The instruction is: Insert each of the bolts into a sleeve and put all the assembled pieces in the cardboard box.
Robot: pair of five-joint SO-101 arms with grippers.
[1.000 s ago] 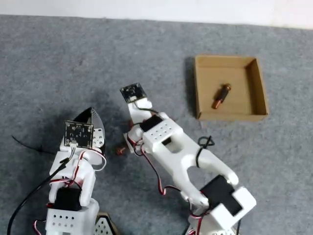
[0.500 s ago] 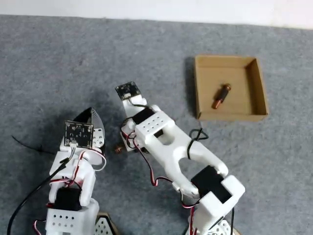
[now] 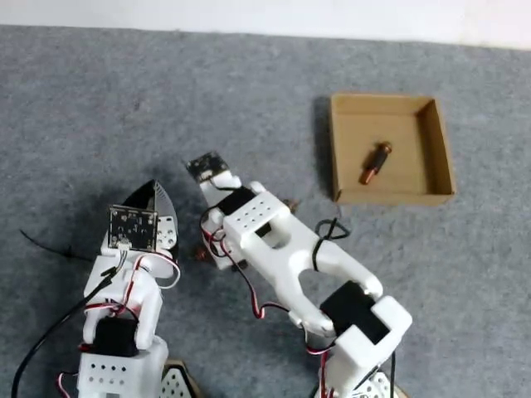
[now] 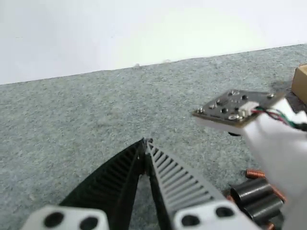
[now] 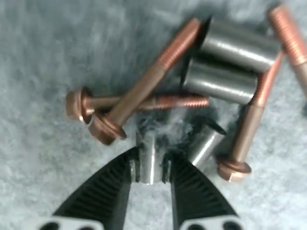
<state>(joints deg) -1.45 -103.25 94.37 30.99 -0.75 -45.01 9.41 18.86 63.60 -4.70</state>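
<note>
Now, at the left of the grey mat (image 3: pixel 99 99), the left gripper (image 4: pixel 145 143) sits with its two ribbed fingers pressed together at the tips, holding nothing. Just beside it, toward the middle, lies the heap of parts. There the right gripper (image 5: pixel 149 167) is narrowed onto one sleeve (image 5: pixel 147 155), with a finger against each side, and the sleeve pokes out past the tips toward the heap. Past that sleeve two bolts (image 5: pixel 158 68) lie crossed, their flanged heads close together. Next to them two more sleeves (image 5: pixel 220 79) lie side by side and touching. A third bolt (image 5: pixel 249 124) runs along their ends, and a small sleeve (image 5: pixel 204 146) lies just beside the gripper's finger. From above, one bolt head (image 3: pixel 202 253) peeks out between the two arms. Well to the right stands the box (image 3: pixel 336 157), open-topped, with one assembled piece (image 3: pixel 375 163) lying slantwise on its floor, apart from the walls.
</note>
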